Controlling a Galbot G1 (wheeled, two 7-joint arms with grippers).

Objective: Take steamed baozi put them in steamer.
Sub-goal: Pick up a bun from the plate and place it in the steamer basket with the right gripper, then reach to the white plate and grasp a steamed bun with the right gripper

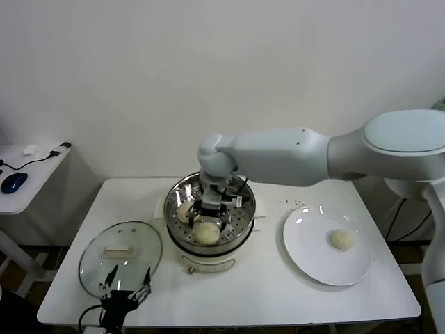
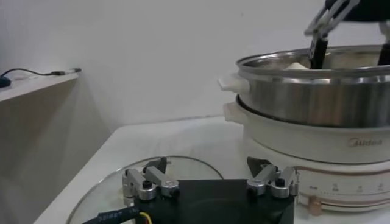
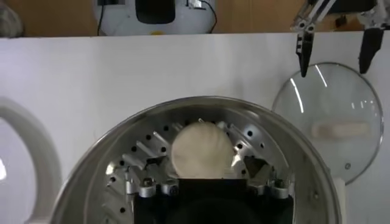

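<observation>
The steamer (image 1: 245,209) stands mid-table, a steel pot with a perforated tray on a white base. Two baozi show inside it: one (image 1: 184,211) at the left, one (image 1: 205,234) at the front. My right gripper (image 1: 210,217) reaches down into the pot. In the right wrist view it (image 3: 204,171) is open, its fingers either side of the front baozi (image 3: 202,149) with small gaps, and the baozi rests on the tray (image 3: 277,152). Another baozi (image 1: 341,239) lies on the white plate (image 1: 309,261). My left gripper (image 1: 125,292) is open and empty at the table's front left.
A round glass lid (image 1: 97,268) with a white handle lies flat left of the steamer, under my left gripper (image 2: 210,178). The steamer's wall (image 2: 317,97) rises close to the right of that gripper. A side desk (image 1: 28,174) with a mouse stands far left.
</observation>
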